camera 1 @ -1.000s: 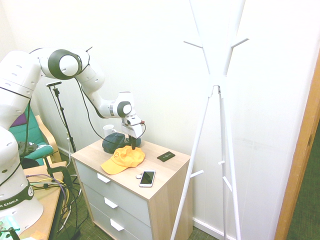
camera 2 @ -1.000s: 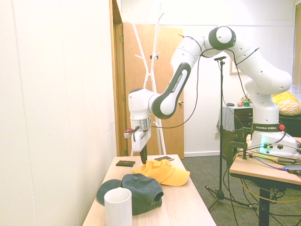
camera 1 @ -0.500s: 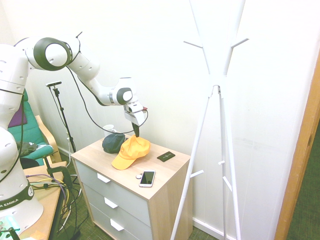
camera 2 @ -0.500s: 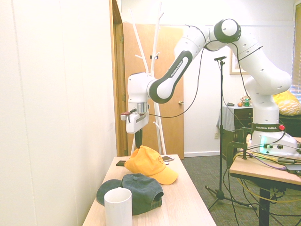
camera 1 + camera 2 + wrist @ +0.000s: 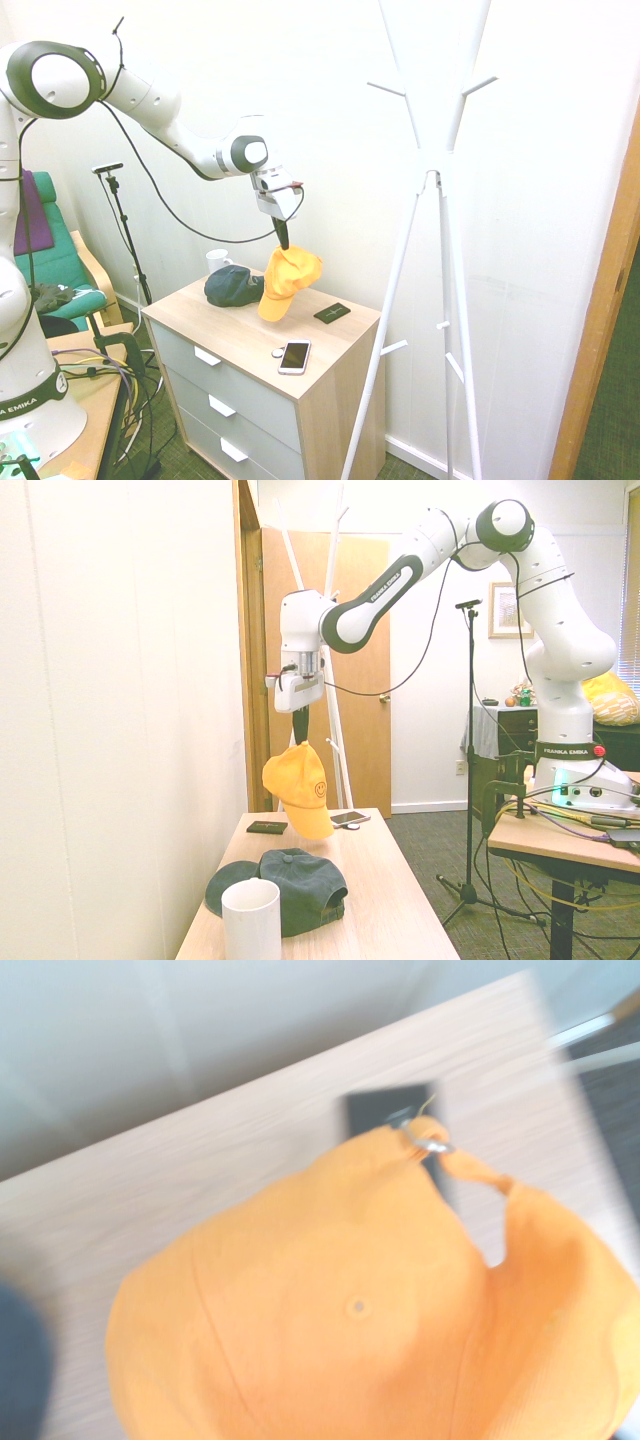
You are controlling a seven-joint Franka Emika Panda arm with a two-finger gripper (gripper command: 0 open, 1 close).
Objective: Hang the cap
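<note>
The yellow-orange cap (image 5: 283,282) hangs in the air above the dresser top (image 5: 230,312), brim pointing down, clear of the wood. My gripper (image 5: 284,240) is shut on the cap's back edge from above. From the other side the cap (image 5: 300,788) shows its round emblem, with the gripper (image 5: 299,727) just over it. The wrist view is filled by the cap's crown (image 5: 340,1310) and its rear strap buckle (image 5: 428,1143). The white coat stand (image 5: 432,180) rises to the right of the dresser, its pegs well above and apart from the cap.
A dark navy cap (image 5: 231,284) and a white mug (image 5: 217,259) sit at the dresser's back left. A small black wallet (image 5: 332,312) and a phone (image 5: 294,356) lie on the top. A wooden door frame (image 5: 600,330) stands at far right.
The gripper has risen with the cap and shifted toward the coat stand; the cap went from lying on the dresser to dangling free above it.
</note>
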